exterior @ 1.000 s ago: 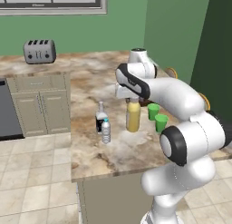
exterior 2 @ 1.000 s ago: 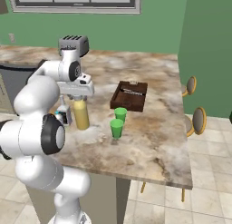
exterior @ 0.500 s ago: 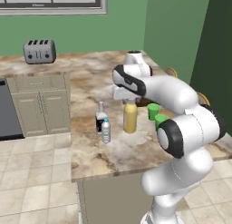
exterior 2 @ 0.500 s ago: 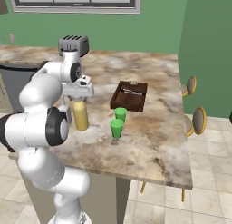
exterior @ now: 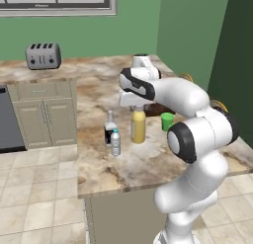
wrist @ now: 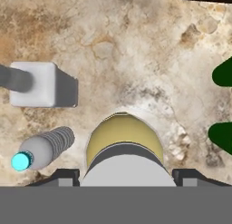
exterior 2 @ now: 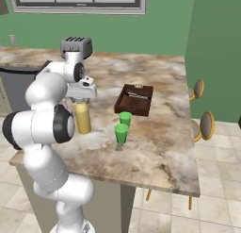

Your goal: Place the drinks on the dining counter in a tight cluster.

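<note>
The pincer hangs straight over the yellow bottle, jaws closed on its pale cap and holding it. The bottle stands upright on the worktop, just beside the dark bottle and the water bottle. To finish cleanly, bring the bottle closer to the other two, then let go before lifting straight up. The hand view shows both neighbours from above; the right base view adds the tray and green cups.
</note>
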Available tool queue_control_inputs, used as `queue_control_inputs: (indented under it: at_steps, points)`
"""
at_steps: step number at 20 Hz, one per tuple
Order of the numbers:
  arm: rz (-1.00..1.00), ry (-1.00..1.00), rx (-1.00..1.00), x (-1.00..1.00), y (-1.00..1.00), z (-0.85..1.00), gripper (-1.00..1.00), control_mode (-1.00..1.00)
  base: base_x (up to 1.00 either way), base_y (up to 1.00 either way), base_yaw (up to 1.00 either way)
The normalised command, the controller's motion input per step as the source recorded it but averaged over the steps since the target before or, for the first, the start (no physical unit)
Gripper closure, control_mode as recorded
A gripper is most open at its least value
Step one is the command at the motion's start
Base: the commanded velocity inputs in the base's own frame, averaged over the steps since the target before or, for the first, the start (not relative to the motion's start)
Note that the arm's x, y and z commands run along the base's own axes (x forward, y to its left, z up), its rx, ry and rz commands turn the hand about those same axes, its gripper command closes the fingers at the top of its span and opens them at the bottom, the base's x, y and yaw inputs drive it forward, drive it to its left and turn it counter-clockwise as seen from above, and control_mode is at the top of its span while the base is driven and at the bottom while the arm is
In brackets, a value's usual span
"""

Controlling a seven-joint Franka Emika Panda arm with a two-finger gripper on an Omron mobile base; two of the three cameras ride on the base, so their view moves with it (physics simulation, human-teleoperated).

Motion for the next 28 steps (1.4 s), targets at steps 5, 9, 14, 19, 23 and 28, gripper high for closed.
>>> queue_control_inputs:
  at_steps: [5,9,14,19,23,28]
  points:
    - [0.0,0.0,0.0,0.12,0.16,-0.14,1.0,-1.0,0.0,0.0,0.0]
    - [0.0,0.0,0.0,0.29,0.01,-0.19,1.0,-1.0,0.0,0.0,0.0]
    - [0.0,0.0,0.0,0.42,0.0,-0.13,1.0,-1.0,0.0,0.0,0.0]
    - [0.0,0.0,0.0,0.03,0.02,0.0,1.0,-1.0,0.0,0.0,0.0]
    - [0.0,0.0,0.0,-0.22,0.02,0.0,1.0,-1.0,0.0,0.0,0.0]
    - [0.0,0.0,0.0,-0.23,0.01,0.0,1.0,-1.0,0.0,0.0,0.0]
